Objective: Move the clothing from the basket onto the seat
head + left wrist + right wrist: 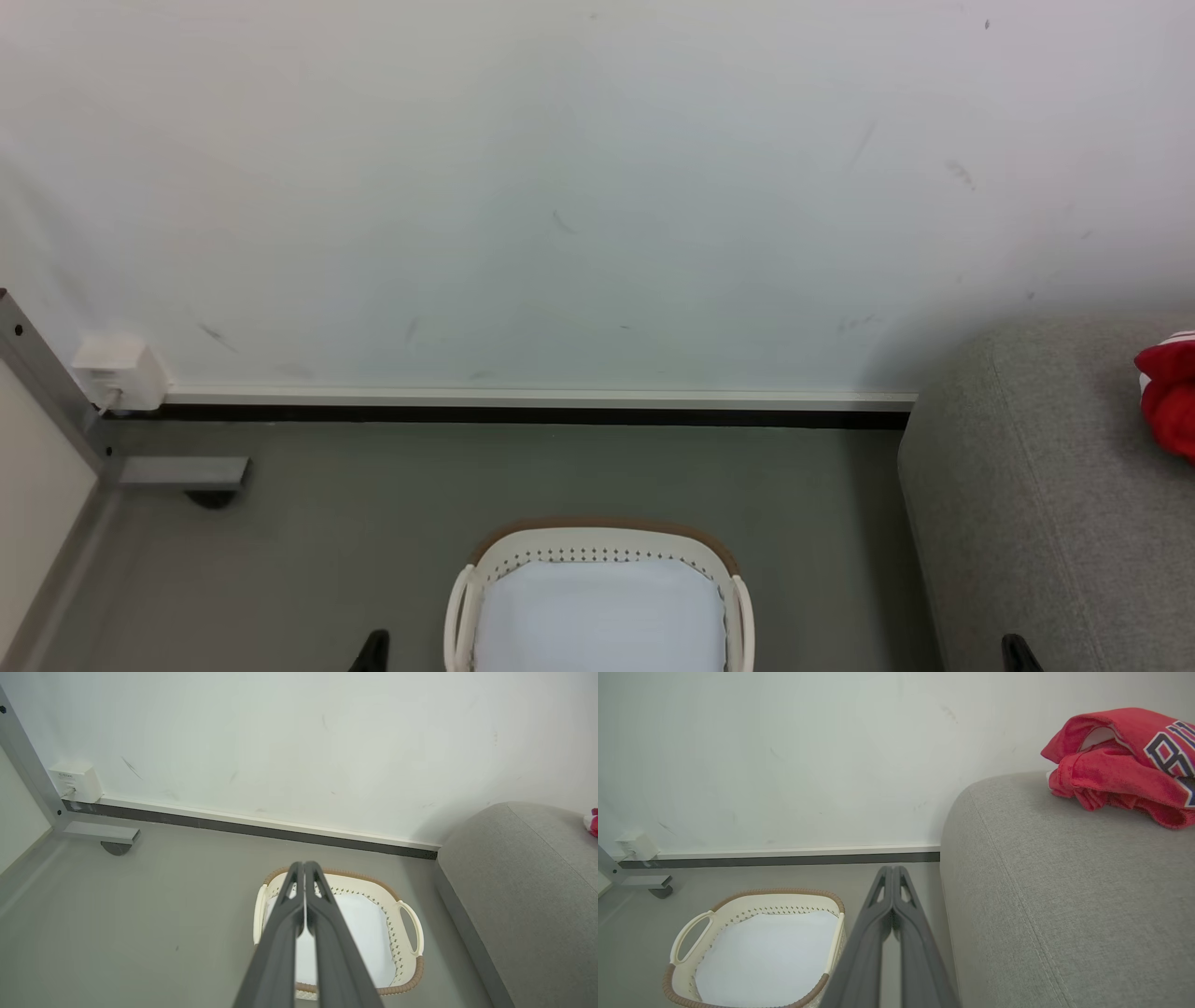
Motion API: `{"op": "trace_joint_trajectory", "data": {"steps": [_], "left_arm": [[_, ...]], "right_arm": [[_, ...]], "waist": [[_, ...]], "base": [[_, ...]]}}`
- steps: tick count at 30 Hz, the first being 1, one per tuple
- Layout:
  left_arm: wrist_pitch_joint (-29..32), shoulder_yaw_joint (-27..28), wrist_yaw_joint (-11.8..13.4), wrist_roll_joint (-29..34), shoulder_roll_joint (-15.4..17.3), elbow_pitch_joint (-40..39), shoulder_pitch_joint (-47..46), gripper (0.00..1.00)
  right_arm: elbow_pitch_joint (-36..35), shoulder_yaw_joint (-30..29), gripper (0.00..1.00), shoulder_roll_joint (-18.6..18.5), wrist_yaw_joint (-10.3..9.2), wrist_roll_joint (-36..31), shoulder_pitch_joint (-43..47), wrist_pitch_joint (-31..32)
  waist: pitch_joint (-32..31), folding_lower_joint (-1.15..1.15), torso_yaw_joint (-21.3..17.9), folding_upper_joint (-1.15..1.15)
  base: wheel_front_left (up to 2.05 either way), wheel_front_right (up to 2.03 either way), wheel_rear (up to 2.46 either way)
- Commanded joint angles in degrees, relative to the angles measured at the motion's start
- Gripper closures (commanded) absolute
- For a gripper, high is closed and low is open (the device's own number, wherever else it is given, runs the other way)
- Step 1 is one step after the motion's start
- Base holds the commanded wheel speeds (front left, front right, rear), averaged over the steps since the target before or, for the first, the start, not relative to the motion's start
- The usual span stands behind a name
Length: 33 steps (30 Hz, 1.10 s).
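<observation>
The red jerseys [1120,765] lie bunched on the grey sofa [1041,882] near its far edge, the basket [777,890] stands on the floor [738,877] just beside it showing its pale lining, and the left gripper [303,865] and right gripper [892,870] each have fingers pressed together, gripping nothing.
</observation>
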Motion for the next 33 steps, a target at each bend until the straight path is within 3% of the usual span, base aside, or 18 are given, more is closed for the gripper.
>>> {"op": "trace_joint_trajectory", "data": {"steps": [1,33], "left_arm": [[0.9,0.8,-0.1,-3.5,0.1,-1.2,-1.3,1.0],[8.1,4.5,-0.5,-32.7,-0.3,-5.1,-3.4,1.0]], "right_arm": [[-0.9,-0.5,1.0,-0.3,-0.01,3.6,-1.2,0.7],[-3.2,-1.6,1.0,-0.7,-0.05,33.8,-5.1,7.9]], "waist": [[0.0,0.0,-0.1,0.0],[0.8,0.0,-0.9,0.0]], "base": [[0.0,0.0,0.0],[0.0,0.0,0.0]]}}
